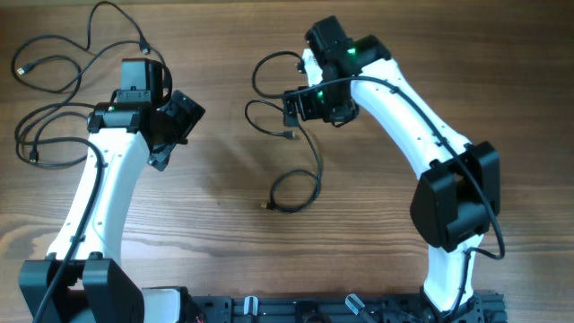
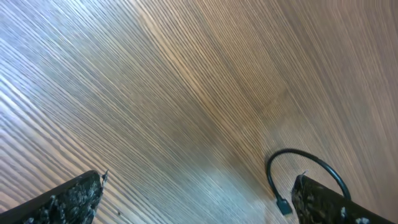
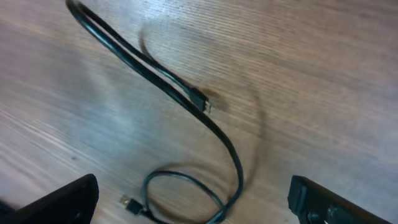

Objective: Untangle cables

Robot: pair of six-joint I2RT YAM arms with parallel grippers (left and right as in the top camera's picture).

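Observation:
Thin black cables lie in two groups on the wooden table. One tangle (image 1: 54, 90) spreads at the far left, behind my left arm. A second cable (image 1: 309, 166) runs from under my right gripper (image 1: 294, 109) down to a loop with a gold-tipped plug (image 1: 266, 205). In the right wrist view this cable (image 3: 168, 78) passes a plug (image 3: 202, 102) and curls into a loop (image 3: 186, 186) between the open fingers, untouched. My left gripper (image 1: 184, 135) stands open over bare wood. The left wrist view shows a cable loop (image 2: 305, 158) by its right finger (image 2: 323, 202).
The table (image 1: 224, 260) is plain brown wood. Both arm bases and a black rail (image 1: 341, 309) stand along the front edge. The right arm's elbow (image 1: 453, 202) hangs over the right side.

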